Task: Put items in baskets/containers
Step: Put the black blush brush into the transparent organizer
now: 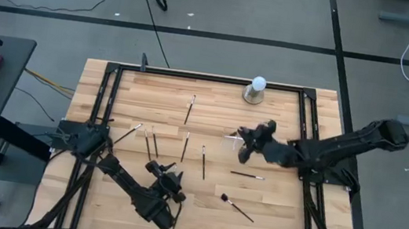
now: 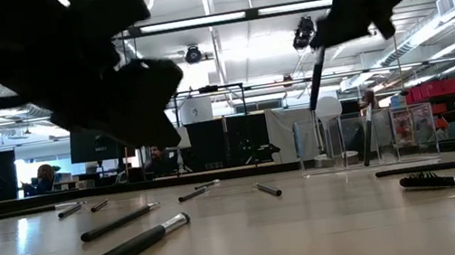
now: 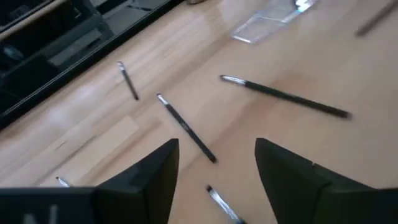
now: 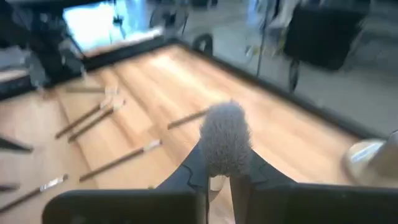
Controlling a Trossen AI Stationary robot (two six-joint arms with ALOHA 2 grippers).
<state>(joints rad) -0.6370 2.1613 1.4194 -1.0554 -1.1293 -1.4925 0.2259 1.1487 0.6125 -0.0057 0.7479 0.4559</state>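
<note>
Several thin makeup brushes lie flat on the wooden table, among them brushes (image 1: 189, 109), (image 1: 185, 147), (image 1: 203, 162), (image 1: 247, 175) and a dark-headed brush (image 1: 236, 207). The clear holder (image 1: 233, 140) stands right of the middle; it also shows in the low view (image 2: 366, 137). My right gripper (image 1: 255, 139) hovers beside and above the holder, shut on a brush with a fluffy grey head (image 4: 225, 144). My left gripper (image 1: 172, 183) hangs open over the near-left part of the table, above loose brushes (image 3: 186, 129), touching nothing. My right gripper pinches the brush between its two fingers (image 4: 198, 169), just behind the fluffy head (image 4: 224, 163), which sticks out past the fingertips. The brush is lifted clear. Its dark handle (image 2: 315, 77) hangs slanting below the gripper, its low end just above the holder's rim.
A white ball on a grey round base (image 1: 256, 90) stands near the far edge, behind the holder. A black frame (image 1: 104, 93) runs along the table's left, far and right sides. Bare wood lies between the scattered brushes near the middle.
</note>
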